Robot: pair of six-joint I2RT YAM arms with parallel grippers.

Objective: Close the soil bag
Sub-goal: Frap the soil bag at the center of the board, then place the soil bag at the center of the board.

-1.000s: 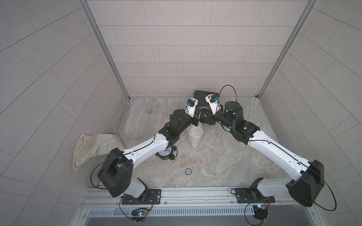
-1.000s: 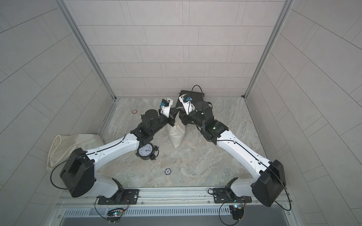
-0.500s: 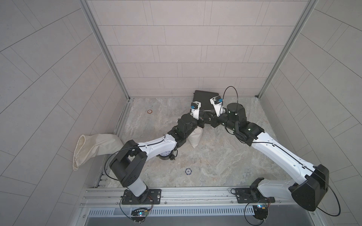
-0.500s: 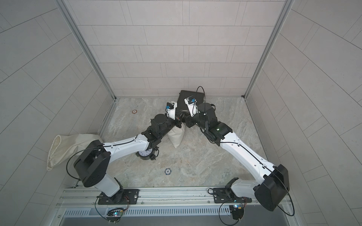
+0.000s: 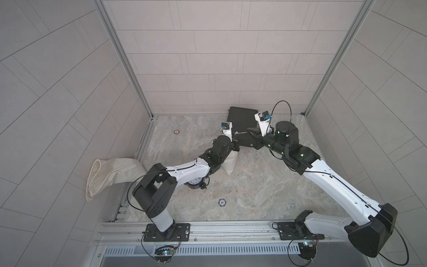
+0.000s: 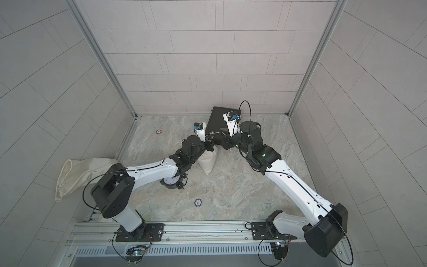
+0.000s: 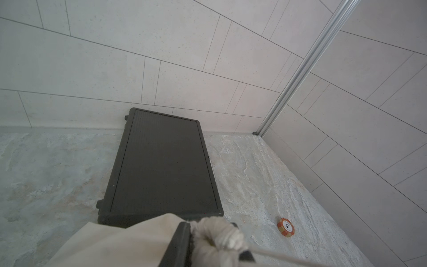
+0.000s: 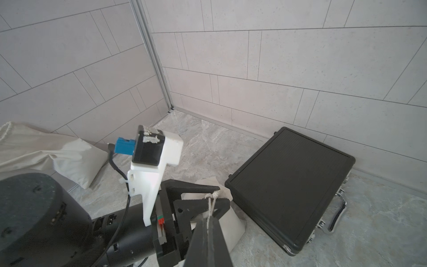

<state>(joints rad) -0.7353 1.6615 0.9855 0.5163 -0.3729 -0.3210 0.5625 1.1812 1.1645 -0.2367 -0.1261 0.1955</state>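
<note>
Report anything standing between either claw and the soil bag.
Nothing visible does. The left claw straddles the gathered neck of the bag, and the right claw is shut on its cord. The case lies beyond the bag, out of the way.

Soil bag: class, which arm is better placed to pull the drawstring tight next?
Probably right: the right tool is shut on the drawstring; the soil bag has its neck in the left tool, suited to bracing.
</note>
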